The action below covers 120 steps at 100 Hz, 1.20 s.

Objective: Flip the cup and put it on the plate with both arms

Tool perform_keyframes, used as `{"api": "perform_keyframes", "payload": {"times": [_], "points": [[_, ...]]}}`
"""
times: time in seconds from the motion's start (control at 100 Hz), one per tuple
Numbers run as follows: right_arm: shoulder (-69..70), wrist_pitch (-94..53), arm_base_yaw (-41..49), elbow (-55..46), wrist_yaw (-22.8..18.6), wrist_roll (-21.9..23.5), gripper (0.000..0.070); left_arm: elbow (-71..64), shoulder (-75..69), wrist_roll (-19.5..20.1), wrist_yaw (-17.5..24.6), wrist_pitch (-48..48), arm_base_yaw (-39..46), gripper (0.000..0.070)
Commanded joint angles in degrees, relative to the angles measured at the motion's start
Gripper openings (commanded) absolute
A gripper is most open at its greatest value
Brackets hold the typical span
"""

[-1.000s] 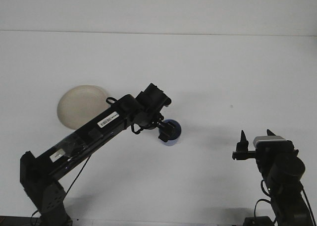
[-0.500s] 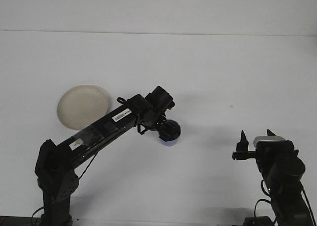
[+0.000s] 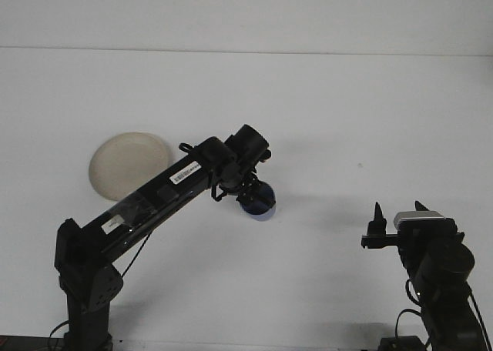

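Cup [image 3: 256, 200] sits near the middle of the frame, blue, at the tip of the left gripper [image 3: 254, 195], which reaches in diagonally from the lower left. The gripper's dark body covers most of the cup's upper part; its jaws look closed around the cup, though the fingers themselves are hard to make out. Whether the cup touches the table [image 3: 323, 105] cannot be told. Plate [image 3: 129, 164], pale and round, lies at the left of the frame, partly behind the left arm, apart from the cup. Right gripper [image 3: 396, 212] stands at the lower right, pointing upward, jaws apart and holding nothing.
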Motion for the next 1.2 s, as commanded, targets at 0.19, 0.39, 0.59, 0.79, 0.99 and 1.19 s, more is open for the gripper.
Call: {"api": "perform_keyframes", "payload": {"times": [0.19,0.39,0.59,0.79,0.99,1.19], "points": [[0.1,0.5,0.1,0.3,0.1,0.2,0.0548,15.1,0.9,2.7,-7.7,-11.2,5.7,0.0011],[0.1,0.5,0.1,0.3,0.1,0.2,0.0548,16.9,-0.6,2.7,-8.6,-13.3,15.3,0.0011],[0.1,0.5,0.1,0.3,0.1,0.2,0.0548,16.9,-0.6,2.6,-8.6,-12.6,25.2,0.0011],[0.1,0.5,0.1,0.3,0.1,0.2,0.0548,16.2,-0.5,1.9,-8.6,-12.3,32.9,0.0011],[0.1,0.5,0.1,0.3,0.1,0.2,0.0548,11.8,-0.5,1.9,-8.5,-10.8,36.8,0.0011],[0.1,0.5,0.1,0.3,0.1,0.2,0.0548,5.9,-0.5,2.2,-8.5,-7.7,40.0,0.0011]]}}
